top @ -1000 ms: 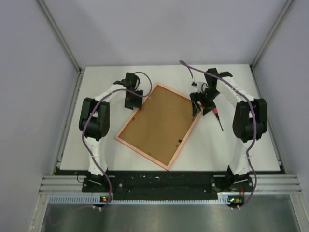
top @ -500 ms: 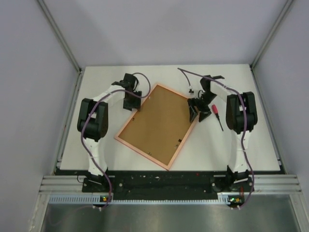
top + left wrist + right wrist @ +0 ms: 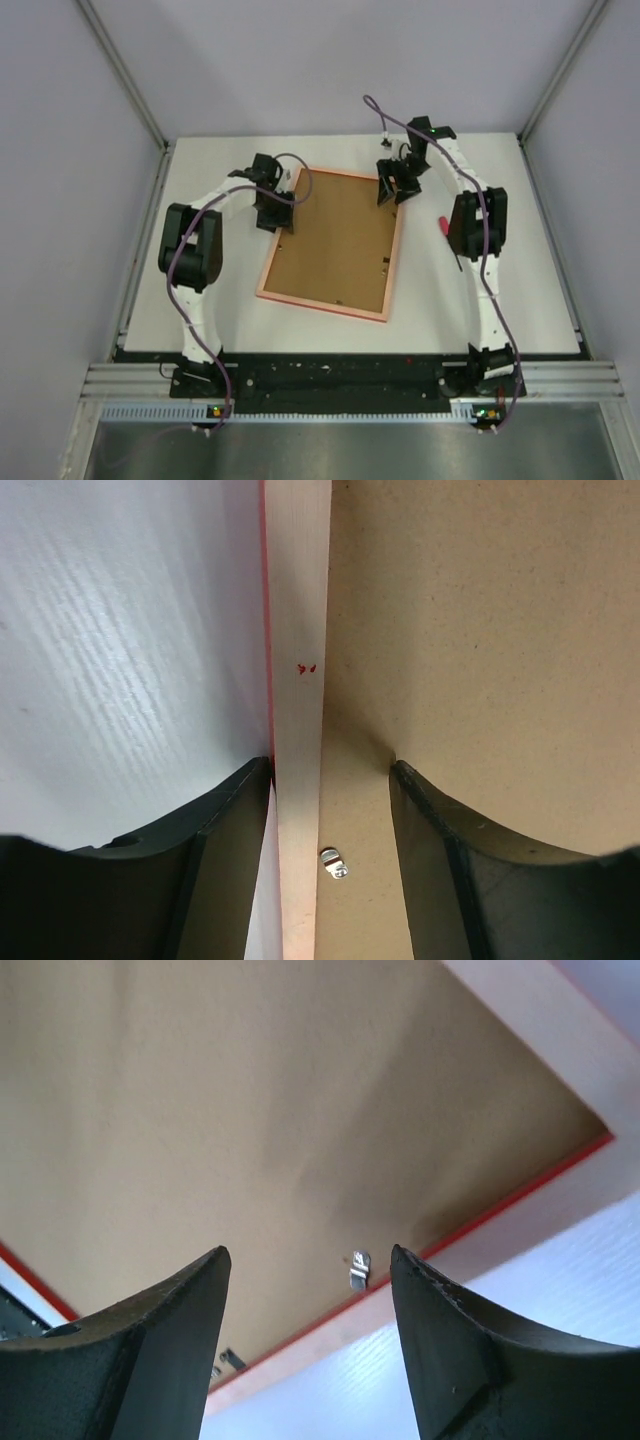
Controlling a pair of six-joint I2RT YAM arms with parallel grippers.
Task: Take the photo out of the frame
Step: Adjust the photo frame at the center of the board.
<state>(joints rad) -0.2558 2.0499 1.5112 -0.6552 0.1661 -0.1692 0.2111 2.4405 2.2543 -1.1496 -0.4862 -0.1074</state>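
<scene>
The frame (image 3: 323,306) lies face down in the middle of the table, its brown back (image 3: 335,245) up inside a pale reddish rim. The photo is hidden beneath that back. My left gripper (image 3: 275,212) is at the frame's left side. In the left wrist view it (image 3: 330,764) is open and straddles the rim (image 3: 300,630), one finger over the table and the other on the brown back (image 3: 480,630). My right gripper (image 3: 392,185) is open over the far right corner. A small metal tab (image 3: 359,1268) shows between its fingers (image 3: 310,1251), just inside the rim (image 3: 520,1215).
A red-handled screwdriver (image 3: 441,224) lies on the white table right of the frame, partly behind the right arm. Another metal tab (image 3: 335,863) sits on the back beside the left rim. Grey walls enclose the table on three sides.
The frame has turned counter-clockwise from a diagonal lie to nearly square with the table. The right gripper moved toward the far edge with the corner. The left gripper stayed on the left rim.
</scene>
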